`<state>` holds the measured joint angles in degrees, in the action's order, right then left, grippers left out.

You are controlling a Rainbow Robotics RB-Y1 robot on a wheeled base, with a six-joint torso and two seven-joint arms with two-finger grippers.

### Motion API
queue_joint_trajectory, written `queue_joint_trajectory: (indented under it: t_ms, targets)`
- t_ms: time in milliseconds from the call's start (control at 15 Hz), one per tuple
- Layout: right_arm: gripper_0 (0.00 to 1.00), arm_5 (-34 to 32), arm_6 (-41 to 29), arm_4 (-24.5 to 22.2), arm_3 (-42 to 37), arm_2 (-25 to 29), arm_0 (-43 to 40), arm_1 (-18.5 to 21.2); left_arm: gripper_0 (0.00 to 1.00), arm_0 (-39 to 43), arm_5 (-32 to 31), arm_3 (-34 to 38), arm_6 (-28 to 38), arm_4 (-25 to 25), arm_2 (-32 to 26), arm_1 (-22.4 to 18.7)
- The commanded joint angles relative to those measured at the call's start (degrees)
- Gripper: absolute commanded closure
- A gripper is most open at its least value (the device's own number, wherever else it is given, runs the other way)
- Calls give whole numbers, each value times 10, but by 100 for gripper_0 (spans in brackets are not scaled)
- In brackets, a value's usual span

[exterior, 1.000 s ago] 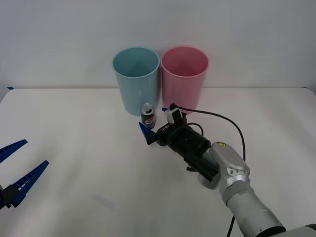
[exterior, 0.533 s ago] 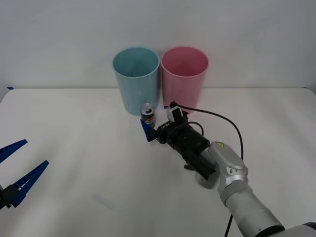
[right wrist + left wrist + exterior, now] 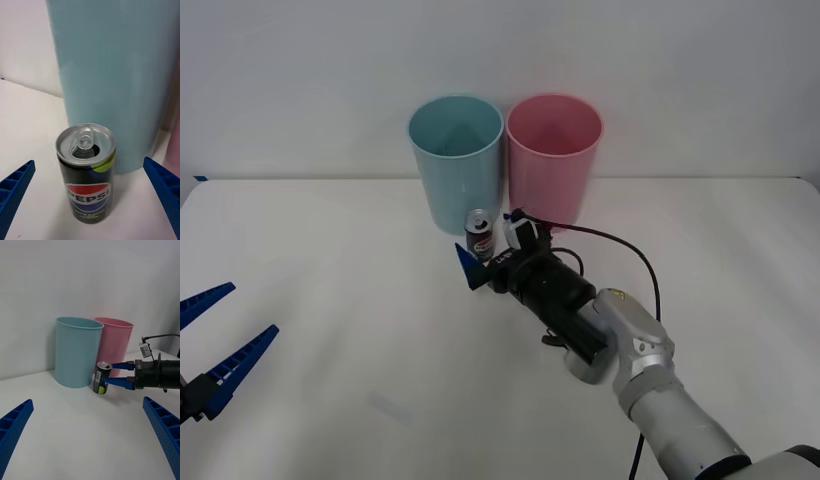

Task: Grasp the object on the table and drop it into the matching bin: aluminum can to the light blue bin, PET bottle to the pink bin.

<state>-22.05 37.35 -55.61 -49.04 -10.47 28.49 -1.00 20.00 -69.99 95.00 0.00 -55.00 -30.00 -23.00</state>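
Before the light blue bin, aluminum can between parted right fingers.

A bare robot test bench, lab-like.
Plain white surface against an empty pale wall, with two plastic sorting bins, light blue and pink.
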Motion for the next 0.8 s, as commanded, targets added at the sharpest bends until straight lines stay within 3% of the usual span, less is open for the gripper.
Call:
queue_joint_trajectory:
  t_ms: [67, 800]
  targets:
    - [0, 13, 58, 23, 0, -10, 5, 0, 0, 0, 0, 0, 0, 0, 0, 0]
    - [0, 50, 74, 43, 0, -32, 13, 0, 0, 0, 0, 0, 0, 0, 0, 0]
